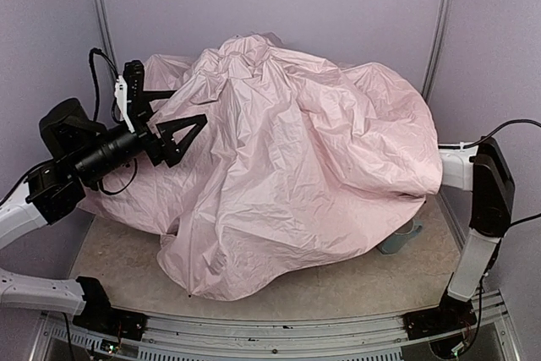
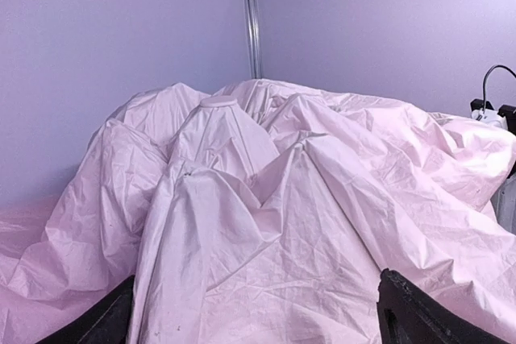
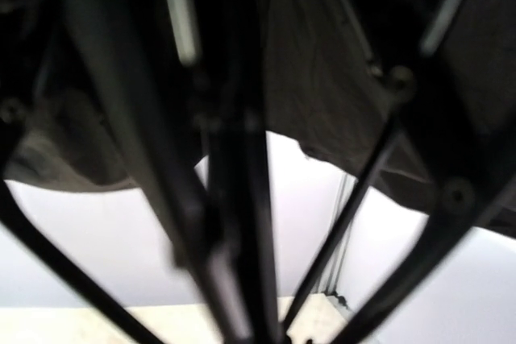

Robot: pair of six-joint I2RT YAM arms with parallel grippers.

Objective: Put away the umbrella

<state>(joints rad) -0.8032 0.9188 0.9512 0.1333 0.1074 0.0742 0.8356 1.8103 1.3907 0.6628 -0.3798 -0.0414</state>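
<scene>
Left claw (image 1: 179,107), spread wide and holding nothing, is pictured just beside the umbrella (image 1: 296,166), which is held up to its right off the table (image 1: 110,251); the right claw's grip, hidden beneath, cannot be told.

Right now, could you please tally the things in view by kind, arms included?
Umbrella: 1
Robot arms: 2, the left arm and the right arm
Small blue-grey thing, half hidden under the umbrella's edge: 1
Total: 4
</scene>
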